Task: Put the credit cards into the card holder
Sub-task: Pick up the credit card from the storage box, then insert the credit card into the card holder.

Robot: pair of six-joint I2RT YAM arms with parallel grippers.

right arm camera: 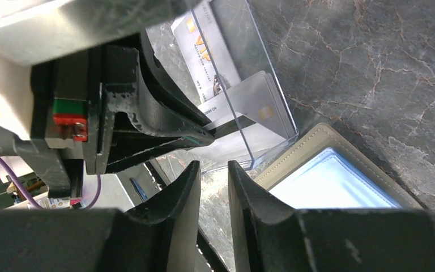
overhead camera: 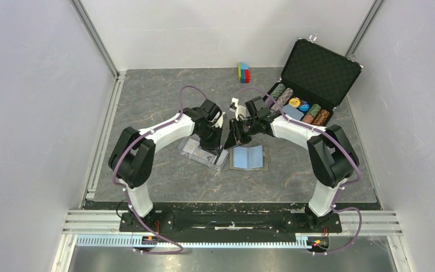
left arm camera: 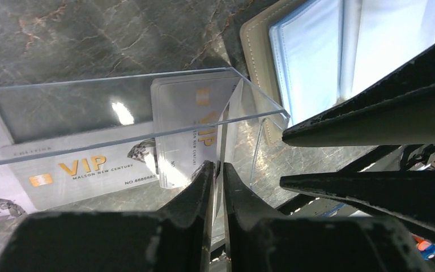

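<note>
The clear plastic case lies left of centre with several pale VIP credit cards flat inside. One credit card stands on edge at the case's right end; it also shows in the right wrist view. My left gripper is shut on that card's thin edge. The taupe card holder lies open beside the case with its light blue lining up. My right gripper hovers open and empty above the gap between case and holder, close to the left gripper.
An open black chip briefcase stands at the back right. A small coloured block stands by the back wall. White walls close in the table on three sides. The two grippers almost touch.
</note>
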